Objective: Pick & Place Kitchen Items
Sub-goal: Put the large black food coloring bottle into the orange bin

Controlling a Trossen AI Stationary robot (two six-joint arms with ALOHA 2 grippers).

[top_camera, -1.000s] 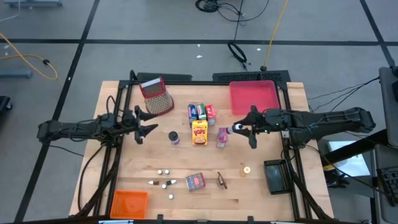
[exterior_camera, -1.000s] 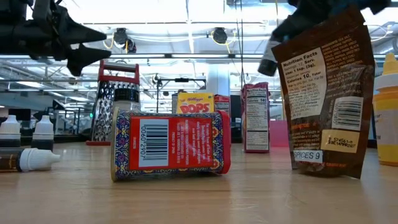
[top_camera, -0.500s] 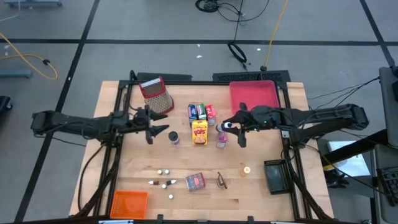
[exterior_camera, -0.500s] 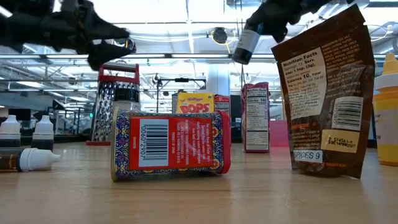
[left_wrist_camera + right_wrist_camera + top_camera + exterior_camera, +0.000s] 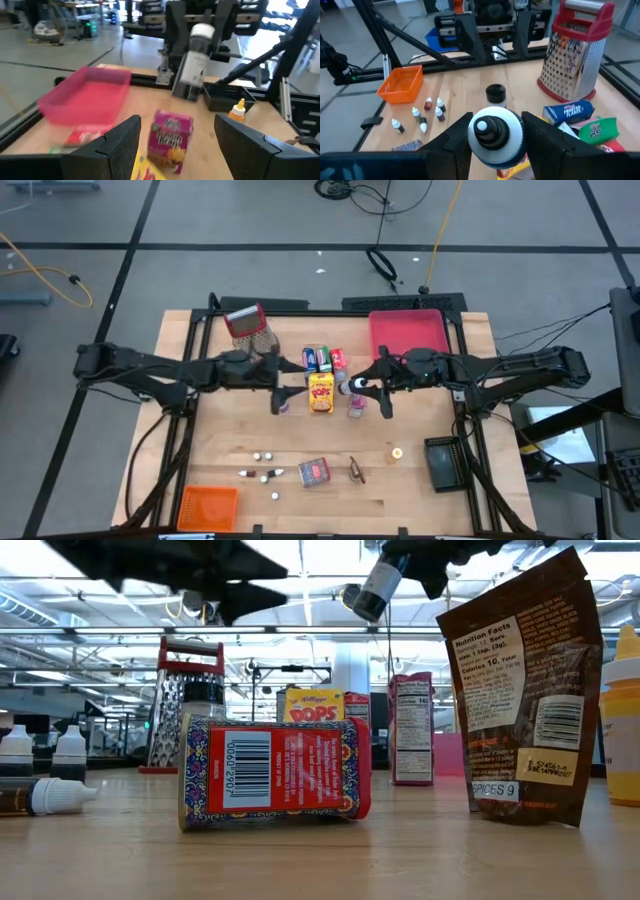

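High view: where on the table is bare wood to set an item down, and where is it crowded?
Free: the wood between the orange tray and the left arm, and the strip between the brown pouch and the black tray, except a small yellow bottle. Crowded: the centre, around the yellow cereal box, where both tools meet.

A pale wooden tabletop (image 5: 230, 465) stands on a grey floor (image 5: 250, 220) crossed by dark lines, with a yellow cable (image 5: 45, 275) trailing at one side and black cables (image 5: 380, 260) beyond the far edge. Behind, the room shows long rows of bright ceiling lights (image 5: 320, 615) and crowded workbenches (image 5: 75, 10).
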